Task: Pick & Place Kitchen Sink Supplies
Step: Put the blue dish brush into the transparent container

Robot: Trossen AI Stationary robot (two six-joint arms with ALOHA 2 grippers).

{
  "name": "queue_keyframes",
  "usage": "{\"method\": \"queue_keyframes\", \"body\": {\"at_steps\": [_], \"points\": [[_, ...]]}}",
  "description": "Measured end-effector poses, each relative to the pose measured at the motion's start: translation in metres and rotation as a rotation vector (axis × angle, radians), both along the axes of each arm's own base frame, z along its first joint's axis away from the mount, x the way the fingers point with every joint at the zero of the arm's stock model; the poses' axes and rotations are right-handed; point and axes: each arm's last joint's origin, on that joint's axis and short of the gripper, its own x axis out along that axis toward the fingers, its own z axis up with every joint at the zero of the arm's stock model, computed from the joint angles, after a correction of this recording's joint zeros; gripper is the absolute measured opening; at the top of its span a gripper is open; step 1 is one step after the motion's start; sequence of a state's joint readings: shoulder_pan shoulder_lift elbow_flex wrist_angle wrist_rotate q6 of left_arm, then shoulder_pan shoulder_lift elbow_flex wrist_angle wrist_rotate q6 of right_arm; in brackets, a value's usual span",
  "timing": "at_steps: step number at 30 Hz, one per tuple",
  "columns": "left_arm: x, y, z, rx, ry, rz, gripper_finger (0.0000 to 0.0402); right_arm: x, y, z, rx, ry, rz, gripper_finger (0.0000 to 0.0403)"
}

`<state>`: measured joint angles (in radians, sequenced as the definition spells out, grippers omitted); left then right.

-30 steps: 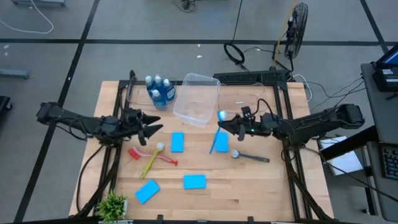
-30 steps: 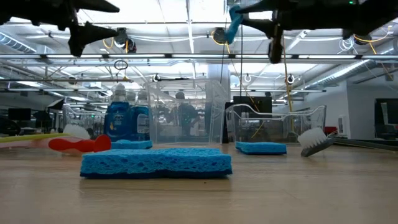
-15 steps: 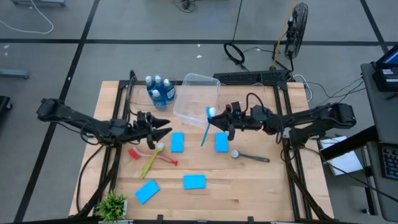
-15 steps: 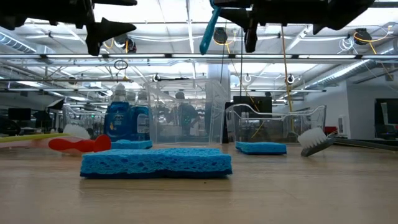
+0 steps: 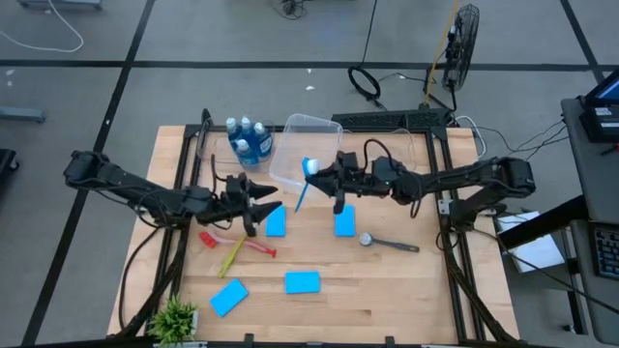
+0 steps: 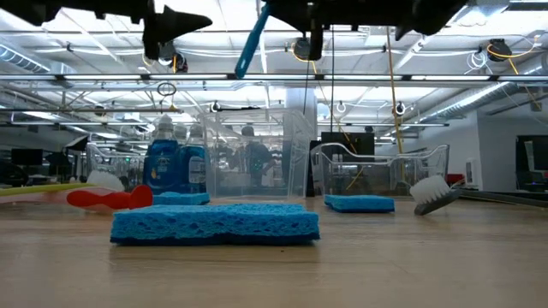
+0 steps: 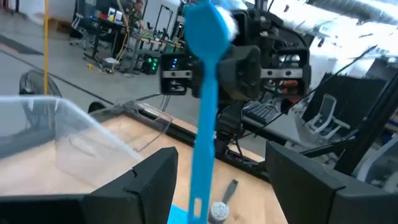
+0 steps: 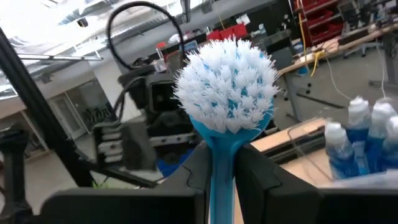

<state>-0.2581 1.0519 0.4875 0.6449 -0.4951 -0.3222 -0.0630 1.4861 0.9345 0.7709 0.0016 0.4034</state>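
A blue long-handled brush (image 5: 303, 187) with a white head (image 8: 227, 81) hangs in the air in front of the clear bin (image 5: 308, 155), with my right gripper (image 5: 326, 177) shut on it. My left gripper (image 5: 274, 195) stands open just left of the brush. In its wrist view the blue handle (image 7: 205, 149) shows between its two fingers, apart from both. In the low view the handle (image 6: 250, 41) slants down from the top edge. On the table lie a red brush (image 5: 242, 242), a yellow-green brush (image 5: 232, 257) and several blue sponges (image 5: 276, 220). My right gripper pinches the brush's neck (image 8: 221, 158), just under the white head, between its two fingers. The fingers come about level from the table's right and lie across the handle. The brush is lifted clear, head uppermost, its handle slanting down toward the table's near left.
Blue soap bottles (image 5: 247, 140) stand at the far left beside the clear bin. A second clear bin (image 5: 404, 155) sits at the far right. A grey-handled brush (image 5: 389, 243) lies right of centre, and a green potted plant (image 5: 174, 316) stands at the near left corner.
My right gripper has carried the blue brush toward the table's left and a little up, rolling so the handle swings downward. My left gripper has gone toward the table's right, closing on the brush, and stays open.
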Motion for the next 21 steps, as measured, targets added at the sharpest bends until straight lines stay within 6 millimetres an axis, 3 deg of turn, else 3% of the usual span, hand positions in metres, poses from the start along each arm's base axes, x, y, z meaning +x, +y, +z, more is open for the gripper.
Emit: {"method": "queue_keyframes", "body": {"at_steps": [11, 21], "points": [[0.035, -0.003, 0.011, 0.130, 0.252, 0.139, 0.0243, 0.005, -0.004, 0.003, -0.023, -0.002, -0.064, 0.0036], [0.056, 0.003, 0.012, 0.158, 0.292, 0.176, 0.0268, 0.004, -0.003, 0.002, -0.039, 0.011, -0.084, 0.0036]]}}
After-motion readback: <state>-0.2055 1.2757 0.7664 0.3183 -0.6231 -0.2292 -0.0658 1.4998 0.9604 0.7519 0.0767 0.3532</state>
